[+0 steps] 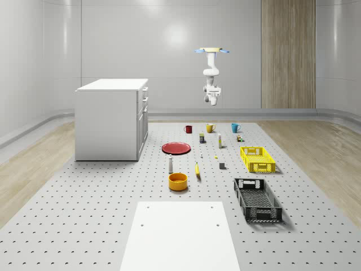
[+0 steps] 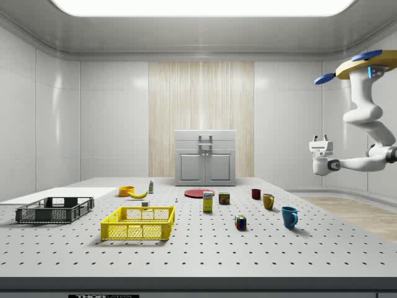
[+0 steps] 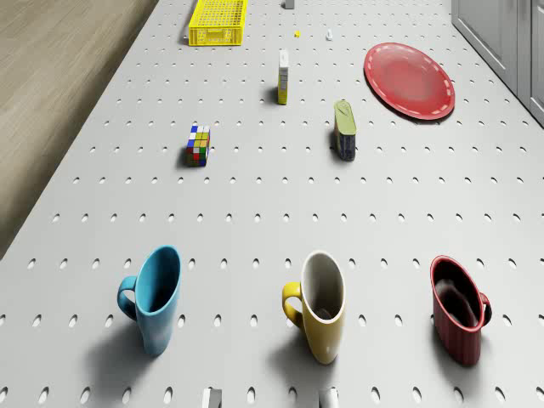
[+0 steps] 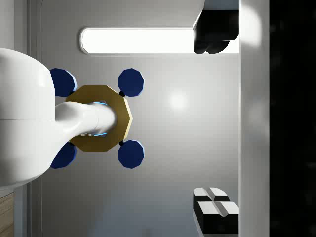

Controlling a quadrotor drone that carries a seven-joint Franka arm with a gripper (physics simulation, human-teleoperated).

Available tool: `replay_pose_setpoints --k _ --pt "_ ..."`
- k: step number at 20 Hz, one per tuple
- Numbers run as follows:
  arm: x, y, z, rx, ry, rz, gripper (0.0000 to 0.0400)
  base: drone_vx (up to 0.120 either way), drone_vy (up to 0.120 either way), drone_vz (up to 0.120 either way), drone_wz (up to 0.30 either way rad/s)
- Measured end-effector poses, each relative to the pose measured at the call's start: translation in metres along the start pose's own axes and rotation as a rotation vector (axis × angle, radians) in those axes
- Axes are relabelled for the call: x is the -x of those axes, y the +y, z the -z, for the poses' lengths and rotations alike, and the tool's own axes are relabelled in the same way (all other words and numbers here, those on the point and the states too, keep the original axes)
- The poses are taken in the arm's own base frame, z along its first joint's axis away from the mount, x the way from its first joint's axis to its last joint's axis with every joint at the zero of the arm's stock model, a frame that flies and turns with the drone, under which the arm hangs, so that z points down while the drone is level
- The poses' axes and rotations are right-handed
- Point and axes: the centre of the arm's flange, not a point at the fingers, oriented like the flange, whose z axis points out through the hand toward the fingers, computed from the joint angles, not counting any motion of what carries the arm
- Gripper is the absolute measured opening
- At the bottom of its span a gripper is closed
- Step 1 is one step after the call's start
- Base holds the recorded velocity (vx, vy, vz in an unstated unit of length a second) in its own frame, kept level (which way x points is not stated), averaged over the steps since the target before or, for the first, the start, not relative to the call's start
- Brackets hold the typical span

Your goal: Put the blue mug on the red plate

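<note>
Your drone [image 1: 212, 51] hovers high above the far end of the worktop [image 1: 113, 214], over the row of three mugs, with the arm folded beneath it and the hand [image 2: 321, 141] pointing upward, well clear of everything below. In the wrist view you can see the two fingertips [image 4: 216, 37] set wide apart — the hand is open and holds nothing. The blue mug [image 3: 155, 297] stands upright on the worktop at one end of the row, with the yellow mug [image 3: 320, 305] beside it in the middle and the dark red mug [image 3: 459, 309] at the other end; none of them touch. The red plate [image 3: 410, 79] lies flat farther along the worktop, near the white cabinet [image 1: 111, 118] and well apart from the blue mug. Between mugs and plate you have a puzzle cube [image 3: 198, 144], a small can [image 3: 344, 129] and an upright yellow box [image 3: 283, 76] — beyond them sits the yellow crate [image 3: 218, 20].
</note>
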Motion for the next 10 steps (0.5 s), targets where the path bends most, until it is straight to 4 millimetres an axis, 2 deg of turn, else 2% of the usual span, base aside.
replay_pose_setpoints --k 10 --pt "0.001 0.001 0.066 -0.006 0.006 0.000 0.0400 0.000 0.000 0.000 0.000"
